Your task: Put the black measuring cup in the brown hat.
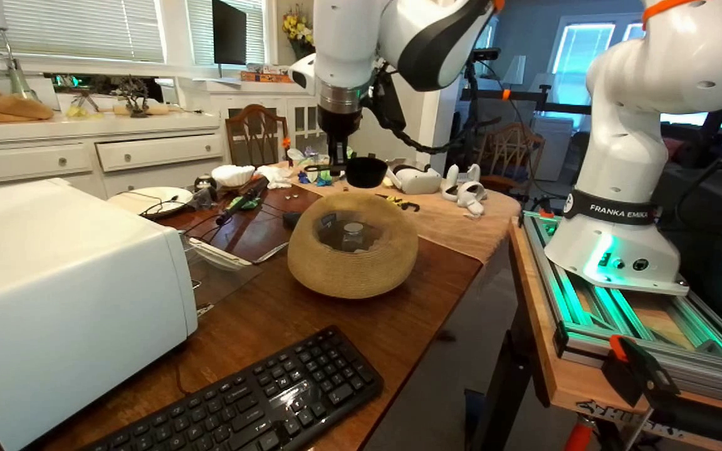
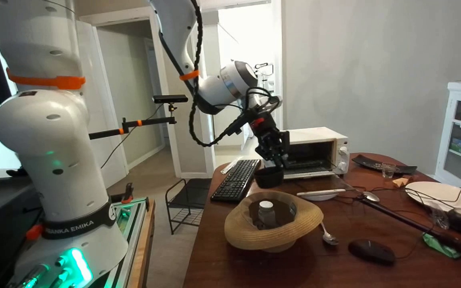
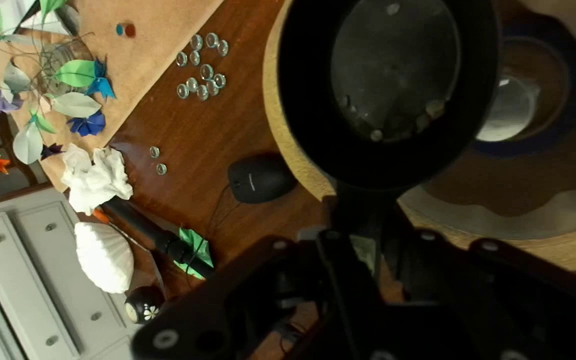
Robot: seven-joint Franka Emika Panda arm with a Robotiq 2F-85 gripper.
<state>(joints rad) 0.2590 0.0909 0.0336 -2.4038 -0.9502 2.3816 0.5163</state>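
Note:
The black measuring cup (image 1: 366, 172) is held in the air above the brown hat (image 1: 348, 275). In an exterior view the cup (image 2: 269, 177) hangs just above the far rim of the hat (image 2: 250, 237), apart from it. In the wrist view the cup (image 3: 393, 70) is large, with small pale bits visible in its bottom, and covers part of the hat (image 3: 558, 255). My gripper (image 3: 368, 220) is shut on the cup's handle; it also shows in both exterior views (image 1: 338, 153) (image 2: 279, 160). The hat lies hollow side up, with a white-lidded jar (image 2: 267, 216) inside.
A white toaster oven (image 1: 73, 282) and a black keyboard (image 1: 261, 401) stand near the hat. A black mouse (image 2: 371, 251) and a spoon (image 2: 328, 239) lie beside it. Several glass beads (image 3: 203, 75), paper flowers (image 3: 75, 75) and a white headset (image 1: 416, 180) are farther off.

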